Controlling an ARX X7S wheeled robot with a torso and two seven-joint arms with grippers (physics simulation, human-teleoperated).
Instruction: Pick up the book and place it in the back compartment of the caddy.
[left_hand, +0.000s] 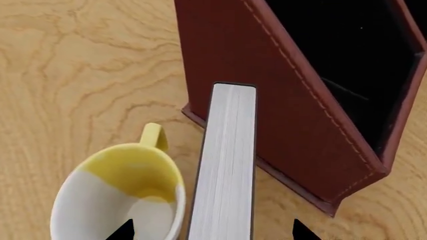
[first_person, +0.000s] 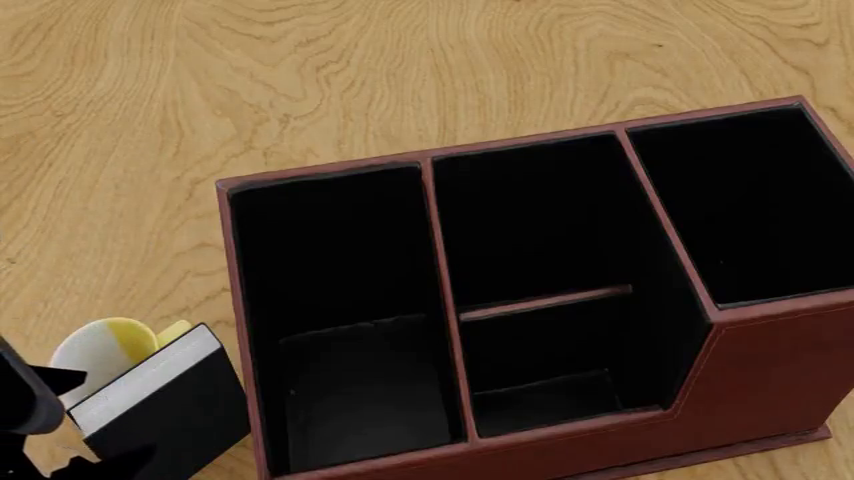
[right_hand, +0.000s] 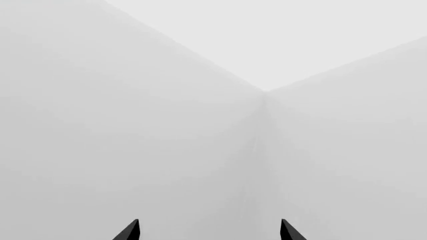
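Left gripper open around the book (left_hand: 225, 165), between mug (left_hand: 120, 200) and caddy (left_hand: 280, 105); right gripper (right_hand: 209, 231) spread wide.

- One book (first_person: 167, 400), black-covered with a pale page block, standing beside the mug.
- One caddy (first_person: 774, 370), reddish-brown with black lining.
- Four cells inside the caddy: two large, two small.
- One back compartment (first_person: 554, 395), high-walled, and one thin crossbar (first_person: 545, 302).
- One mug (first_person: 104, 347), white outside and yellow within, with one handle (left_hand: 153, 136).
- One wooden desk (first_person: 334, 80) under everything.
- Two grippers seen: left gripper (left_hand: 212, 231) and right gripper (right_hand: 210, 231), each showing two dark fingertips.
- Two pale walls meeting at one corner, seen only in the right wrist view.
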